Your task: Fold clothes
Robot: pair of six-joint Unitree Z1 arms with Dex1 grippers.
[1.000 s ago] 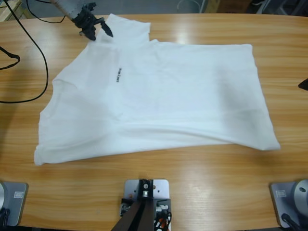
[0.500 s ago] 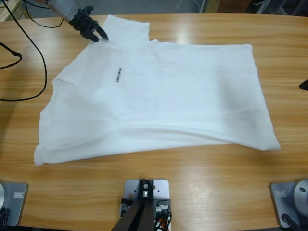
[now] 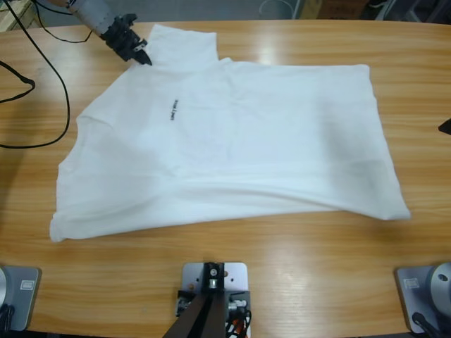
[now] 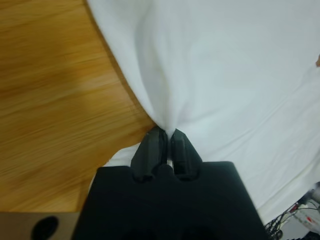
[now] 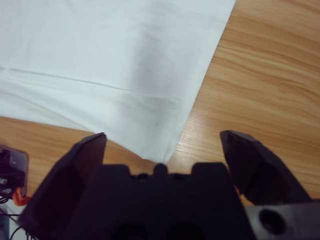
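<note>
The white T-shirt [image 3: 232,141] lies spread flat across the wooden table [image 3: 296,267], its small dark text mark [image 3: 173,110] facing up. My left gripper [image 3: 141,56] comes in from the upper left corner and is at the shirt's far left edge, beside the sleeve. The left wrist view shows that gripper [image 4: 166,134] shut, with a pinch of the white cloth [image 4: 225,65] between its tips. My right gripper [image 5: 164,135] stands open above a corner of the shirt [image 5: 100,50], holding nothing. In the high view only a dark tip of the right gripper [image 3: 445,126] shows at the right edge.
A black cable [image 3: 67,105] loops over the table's left end, close to the left arm. Bare wood runs along the near side in front of the shirt and past its right hem.
The left gripper's jaws, spread apart at the shirt's edge a second ago, have closed on the cloth. The shirt's sleeve has shifted slightly, and the right arm has barely moved.
</note>
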